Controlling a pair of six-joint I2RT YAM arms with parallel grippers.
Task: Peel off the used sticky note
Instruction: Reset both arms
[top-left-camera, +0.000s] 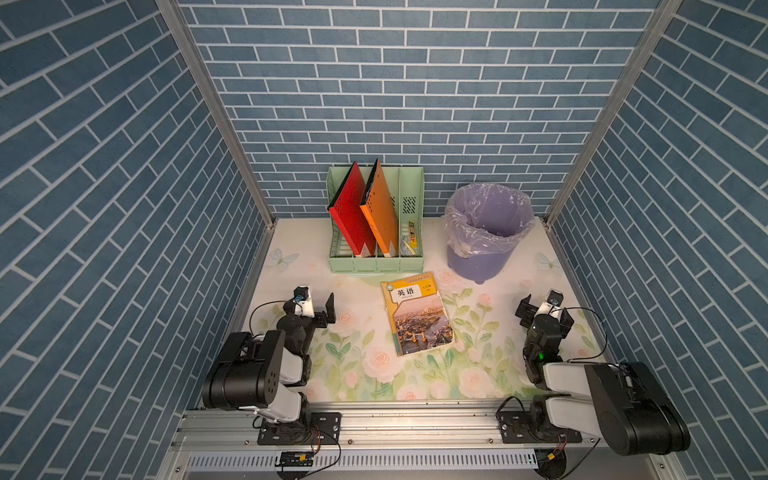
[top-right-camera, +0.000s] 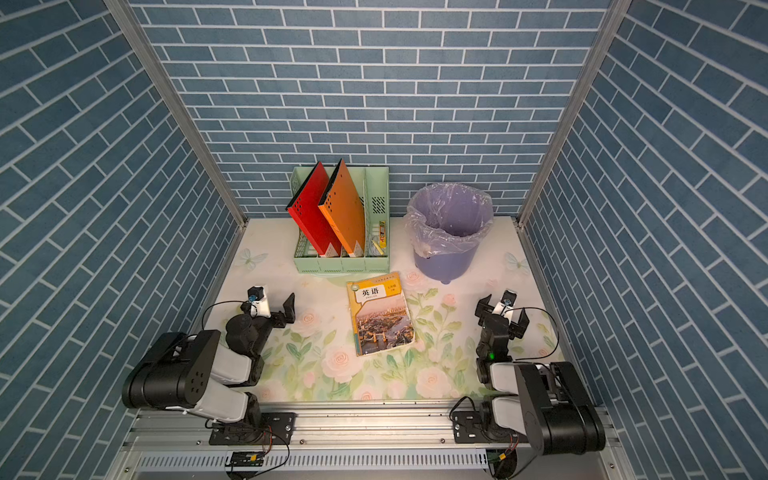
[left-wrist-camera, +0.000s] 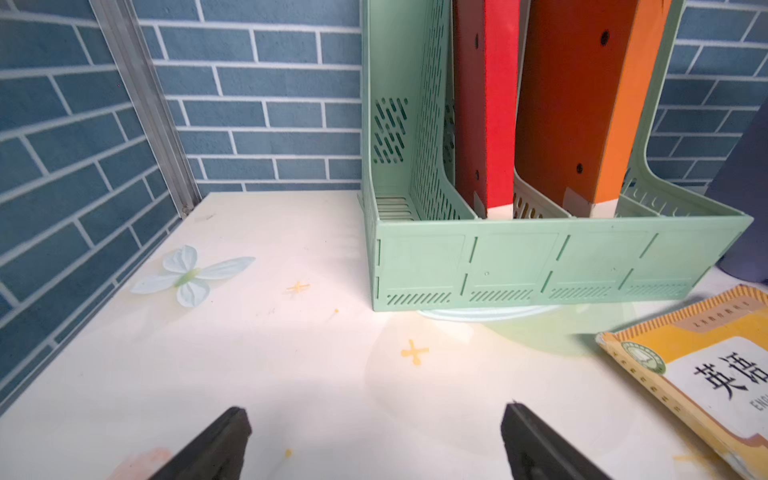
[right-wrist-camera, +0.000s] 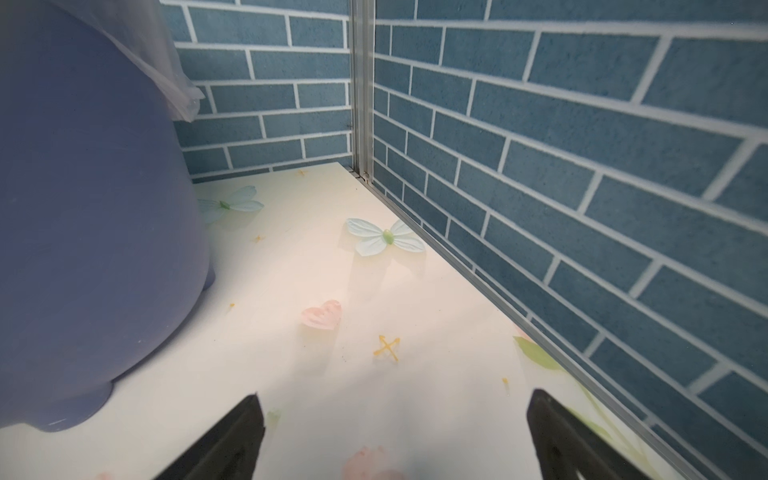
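Currently: left gripper (left-wrist-camera: 376, 417) wide, empty, 9 o'clock of textbook (top-left-camera: 419, 313); right gripper (right-wrist-camera: 397, 401) wide, empty, 3 o'clock. Sticky note: I cannot spot it, presumably inside closed textbook. Risks: page tears if peeled fast; unpinned textbook slides; bin (top-left-camera: 478, 262) at 1 o'clock gets bumped.

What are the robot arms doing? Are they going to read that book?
Nothing is being handled yet. Both arms sit at the near edge of the flowery table, one on each side of the closed English book, which lies flat in the middle. The left fingers and the right fingers are wide open and empty. Behind the book stand a green file rack and a purple bin. The job is peeling off a used sticky note, but none shows on the cover.
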